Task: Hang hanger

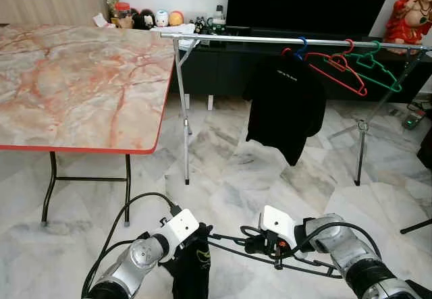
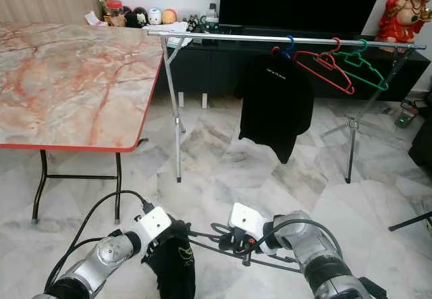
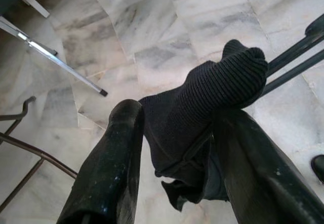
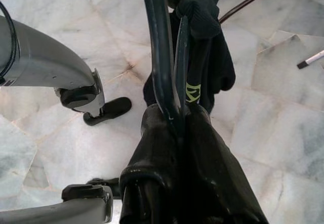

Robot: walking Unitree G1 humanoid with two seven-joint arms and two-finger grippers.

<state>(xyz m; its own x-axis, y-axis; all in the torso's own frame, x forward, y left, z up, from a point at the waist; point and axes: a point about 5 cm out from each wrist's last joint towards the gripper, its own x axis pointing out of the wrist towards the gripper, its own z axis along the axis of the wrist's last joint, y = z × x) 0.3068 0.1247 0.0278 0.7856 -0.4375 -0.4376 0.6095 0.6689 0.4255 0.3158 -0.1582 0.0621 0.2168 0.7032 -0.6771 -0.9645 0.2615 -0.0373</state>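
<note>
Where right fingers [image 4: 167, 148] pinch, black hanger [image 4: 161, 57] between.

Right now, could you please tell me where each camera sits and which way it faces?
Head eyes: look forward and down over the clothes rail, both arms low.
Left wrist: along the left hand, pinching the black garment.
Right wrist: along the right hand, clamping the black hanger.
Shared: garment and marble floor.

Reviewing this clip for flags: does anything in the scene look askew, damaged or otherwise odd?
Nothing looks damaged or spilled. One thing: the black garment bunches to the left end of the dark hanger rather than draping across it, pinched by the left gripper; the right gripper clamps the hanger. Clothes on the rail hang normally.
</note>
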